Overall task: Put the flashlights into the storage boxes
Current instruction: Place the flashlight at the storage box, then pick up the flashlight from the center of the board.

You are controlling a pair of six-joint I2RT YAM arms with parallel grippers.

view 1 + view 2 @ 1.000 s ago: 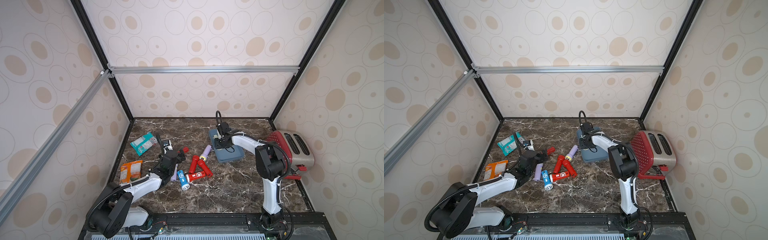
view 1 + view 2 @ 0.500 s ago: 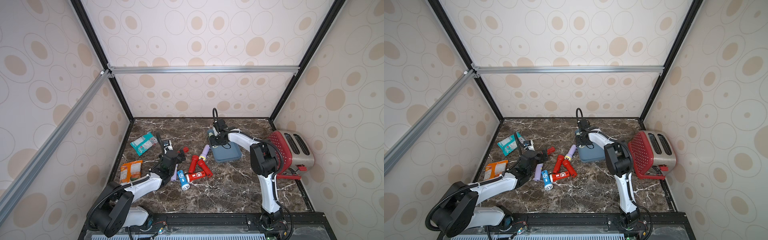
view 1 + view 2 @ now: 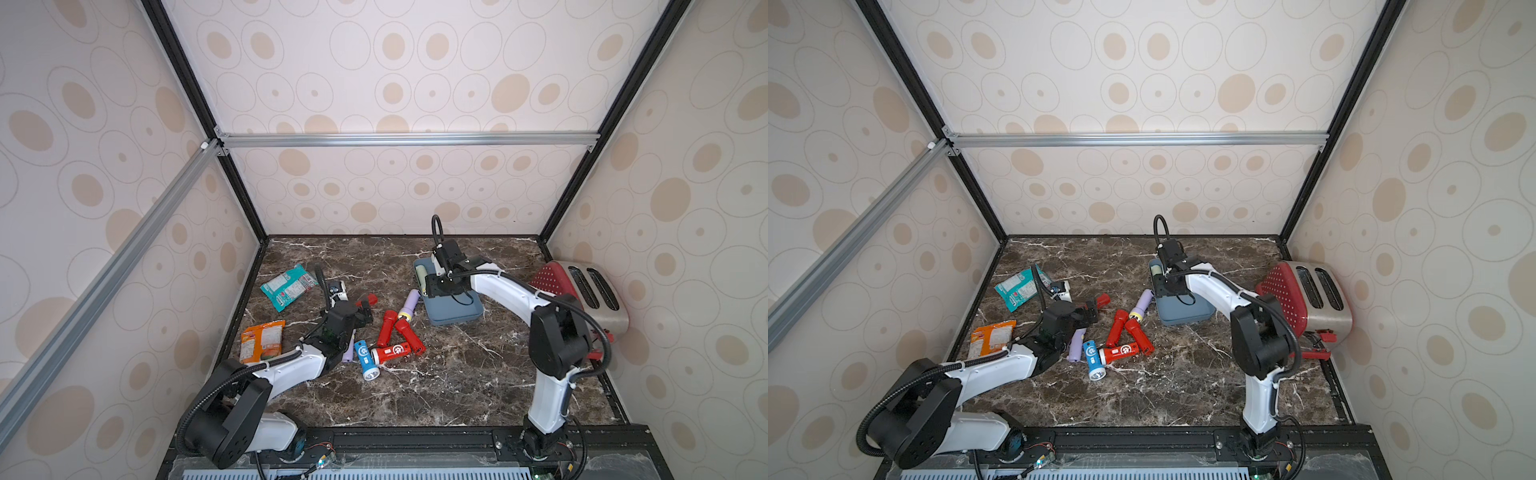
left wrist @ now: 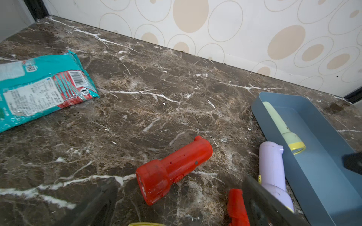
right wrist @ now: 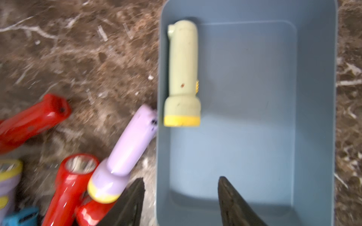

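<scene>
A pale green flashlight (image 5: 183, 74) lies inside the slate-blue storage box (image 3: 457, 316) along its left wall, also seen as the green flashlight (image 3: 422, 277). My right gripper (image 5: 181, 181) hangs open and empty, its fingers astride that wall. A lilac flashlight (image 3: 409, 305) rests against the box outside. My left gripper (image 4: 179, 195) is wide open just short of a red flashlight (image 4: 172, 168) on the marble. Three more red flashlights (image 3: 395, 352), a blue one (image 3: 365, 359) and a second lilac one (image 3: 1075, 347) lie clustered mid-table.
A teal snack packet (image 3: 289, 286) and an orange one (image 3: 262, 340) lie at the left. The red dotted toaster (image 3: 582, 295) stands against the right wall. Patterned walls close in three sides.
My right gripper's jaws have widened and it has shifted slightly over the box's left end. The left arm has not moved.
</scene>
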